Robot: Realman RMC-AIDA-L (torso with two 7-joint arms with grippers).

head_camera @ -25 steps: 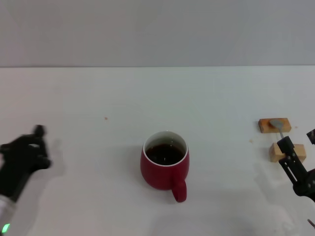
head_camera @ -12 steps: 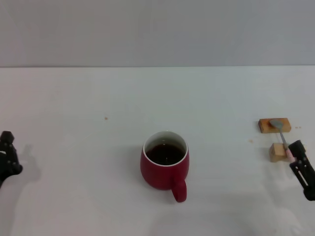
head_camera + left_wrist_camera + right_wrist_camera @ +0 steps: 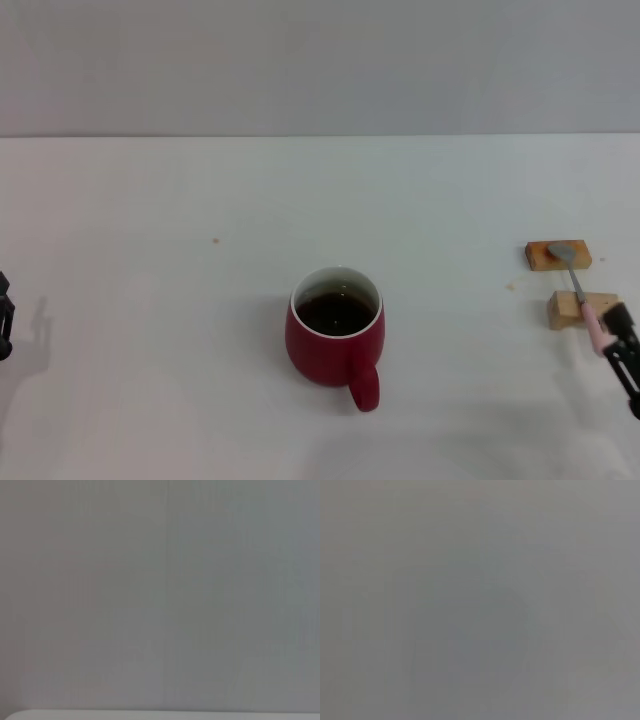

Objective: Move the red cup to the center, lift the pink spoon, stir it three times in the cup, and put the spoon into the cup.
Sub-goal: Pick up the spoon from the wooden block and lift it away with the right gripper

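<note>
The red cup [image 3: 334,345] stands upright near the middle of the white table, dark liquid inside, its handle [image 3: 365,388] toward me. At the right, the pink spoon [image 3: 580,292] lies across two tan wooden blocks; its grey bowl rests on the far block [image 3: 558,256] and its pink handle end [image 3: 597,336] sticks out past the near block [image 3: 580,308]. My right gripper [image 3: 626,352] shows at the right edge, just beside the handle end. Only a sliver of my left gripper [image 3: 4,320] shows at the left edge, far from the cup. Both wrist views are plain grey.
A white table [image 3: 200,230] runs back to a grey wall. A few small specks lie on it, one at the left of the cup [image 3: 215,241].
My left arm has pulled back leftward until almost out of the head view. My right gripper has slid back toward the near right corner, uncovering the spoon's pink handle. Cup and spoon have not moved.
</note>
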